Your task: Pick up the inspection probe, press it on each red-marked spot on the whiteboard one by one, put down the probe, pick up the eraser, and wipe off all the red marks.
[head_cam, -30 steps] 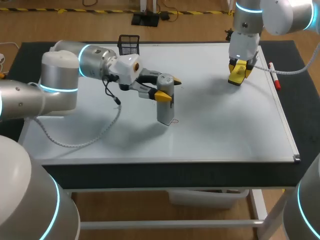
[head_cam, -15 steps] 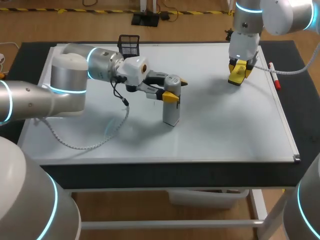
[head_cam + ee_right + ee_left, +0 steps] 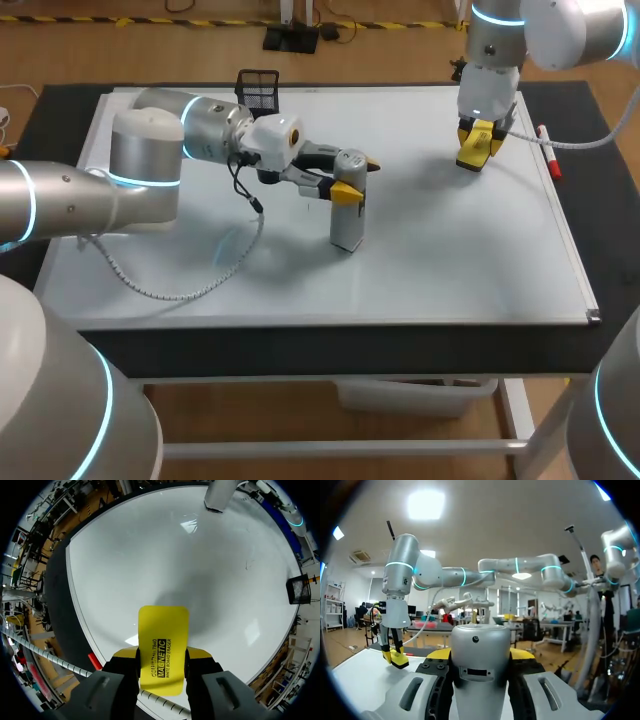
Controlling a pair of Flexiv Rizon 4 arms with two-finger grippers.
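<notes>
Yellow-tipped and closed from both sides, my left gripper (image 3: 352, 180) is clamping the top of the grey inspection probe (image 3: 346, 222), which is standing upright with its foot down near the middle of the whiteboard (image 3: 450, 250). I'm judging this as the pressing step, with the probe bearing on one spot. Any red mark there is hiding under its base, and I'm not making out other marks on the whiteboard well enough to count them. Next I'm expecting to lift the probe straight up, carry it level to the following spot and set it down square, without dragging its foot across the surface. My right gripper (image 3: 480, 135) is hovering over the whiteboard's far right part, pinching the yellow eraser (image 3: 162, 647) and keeping it ready for wiping. Counting outward, I'm seeing two grippers, one probe, one eraser, one red-capped marker (image 3: 547, 152) lying along the whiteboard's right edge, and one black mesh holder (image 3: 259, 90) at its far edge.
</notes>
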